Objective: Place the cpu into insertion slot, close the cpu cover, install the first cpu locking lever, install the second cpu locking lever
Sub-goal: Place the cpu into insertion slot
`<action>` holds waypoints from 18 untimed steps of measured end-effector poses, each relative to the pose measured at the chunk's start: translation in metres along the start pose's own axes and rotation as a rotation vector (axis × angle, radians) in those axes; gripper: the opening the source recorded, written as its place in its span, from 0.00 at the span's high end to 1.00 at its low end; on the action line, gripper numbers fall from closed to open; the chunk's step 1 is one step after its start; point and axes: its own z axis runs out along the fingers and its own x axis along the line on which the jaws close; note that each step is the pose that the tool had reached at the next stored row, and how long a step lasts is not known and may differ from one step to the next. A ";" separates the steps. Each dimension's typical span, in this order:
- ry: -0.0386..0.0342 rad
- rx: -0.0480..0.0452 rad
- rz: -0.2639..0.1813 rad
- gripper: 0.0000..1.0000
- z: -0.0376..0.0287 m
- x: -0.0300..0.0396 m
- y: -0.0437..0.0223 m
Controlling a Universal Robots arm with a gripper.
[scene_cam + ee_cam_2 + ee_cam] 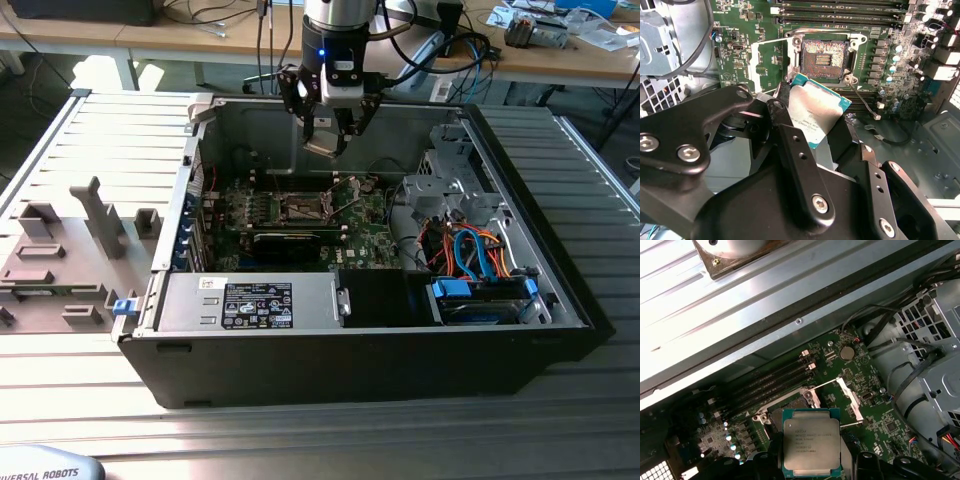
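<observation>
My gripper (326, 138) hangs inside the open computer case, above the motherboard, shut on the cpu (322, 146). In both wrist views the cpu (815, 114) (811, 440) is a flat silver-topped square with a green rim, clamped by its edges between the black fingers (783, 107). The insertion slot (822, 56) (300, 208) lies open below it, contact field bare; in the first wrist view the cpu hides part of the slot (776, 416). The cpu cover (762, 59) (850, 397) stands swung open at one side of the slot. A thin locking lever (822, 384) is raised beside it.
Memory slots (840, 7) run along one side of the socket. A labelled power supply box (250, 300) sits at the case's front. A drive cage with blue and orange cables (470, 250) fills the exterior view's right. A grey fixture tray (60, 250) lies left of the case.
</observation>
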 end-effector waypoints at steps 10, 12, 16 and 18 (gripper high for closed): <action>-0.0002 -0.0001 0.005 0.46 0.0000 0.0000 0.0000; -0.0003 -0.0001 0.006 0.46 0.0000 0.0000 0.0000; -0.0004 -0.0002 0.008 0.46 0.0000 0.0000 0.0000; -0.0005 -0.0003 0.010 0.46 0.0000 0.0000 0.0000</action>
